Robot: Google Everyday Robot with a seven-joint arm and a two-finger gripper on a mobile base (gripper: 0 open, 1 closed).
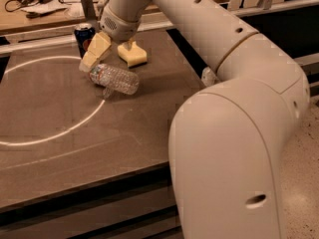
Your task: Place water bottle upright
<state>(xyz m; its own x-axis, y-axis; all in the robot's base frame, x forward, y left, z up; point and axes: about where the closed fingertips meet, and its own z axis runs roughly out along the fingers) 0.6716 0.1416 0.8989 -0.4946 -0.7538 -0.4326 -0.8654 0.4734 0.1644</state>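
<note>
The water bottle point(115, 78) is clear ribbed plastic and lies on its side on the brown table point(75, 133), on the right arc of a white circle line. My gripper point(113, 55) hangs just behind and above it. The gripper is open, with one yellow finger point(95, 50) over the bottle's left end and the other finger point(132, 55) behind its right part. The gripper holds nothing. The bottle's cap end is partly hidden by the left finger.
A blue Pepsi can point(82, 34) stands just behind the gripper's left finger. My big white arm point(234, 133) covers the right side of the view. A small clear pump bottle point(208, 76) peeks out beside it. A cluttered bench point(40, 4) runs along the back.
</note>
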